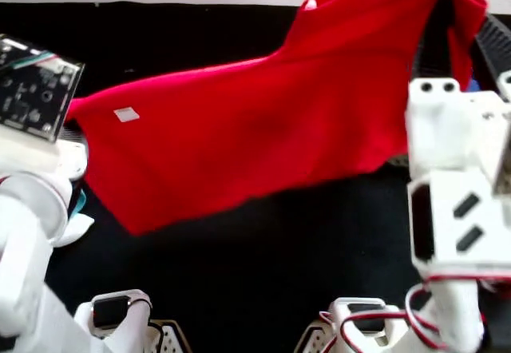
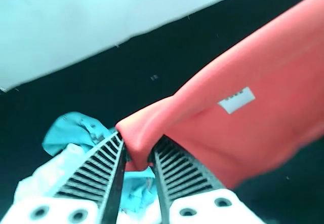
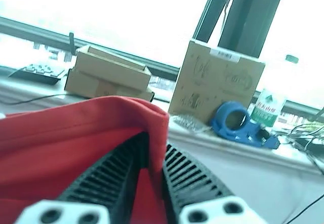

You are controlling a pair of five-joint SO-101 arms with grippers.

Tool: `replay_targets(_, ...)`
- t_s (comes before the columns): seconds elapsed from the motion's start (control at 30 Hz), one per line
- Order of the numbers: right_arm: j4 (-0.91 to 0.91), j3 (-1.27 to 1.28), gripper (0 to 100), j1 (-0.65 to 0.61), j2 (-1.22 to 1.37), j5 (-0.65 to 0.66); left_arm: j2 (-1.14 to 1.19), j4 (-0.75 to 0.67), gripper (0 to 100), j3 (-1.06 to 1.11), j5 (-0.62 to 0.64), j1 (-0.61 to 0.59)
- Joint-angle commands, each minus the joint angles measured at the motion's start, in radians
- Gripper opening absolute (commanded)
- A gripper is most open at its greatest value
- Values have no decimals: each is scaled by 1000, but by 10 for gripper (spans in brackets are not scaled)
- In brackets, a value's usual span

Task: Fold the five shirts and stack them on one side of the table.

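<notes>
A red shirt [image 1: 255,137] hangs stretched in the air between both arms, above the black table [image 1: 263,265]. My left gripper [image 2: 137,155] is shut on one corner of the red shirt [image 2: 243,117] at the left side of the table. My right gripper [image 3: 154,155] is shut on the opposite edge of the red shirt [image 3: 66,138], raised high at the far right. A small white tag [image 1: 126,114] shows on the cloth. A teal and white shirt [image 2: 76,138] lies crumpled on the table below the left gripper.
The right arm's white body [image 1: 455,193] stands at the right edge, the left arm's [image 1: 32,209] at the left. Both arm bases [image 1: 239,329] sit at the near edge. Behind the table are cardboard boxes [image 3: 217,82] and a blue tape dispenser [image 3: 238,122].
</notes>
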Motion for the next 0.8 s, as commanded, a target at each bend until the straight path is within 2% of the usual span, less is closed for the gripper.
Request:
replay_targets(0.0,-1,-39,5,13,-2,11,1,0,9,-47,11,5)
replay_targets(0.3,-79,-48,5,15,-13,12,1,-2,9,74,6,7)
replay_targets(0.5,-76,-127,5,67,-13,12,-53,3,9,76,8,5)
replay_targets(0.77,67,-234,5,67,-13,8,-225,5,9,81,9,5)
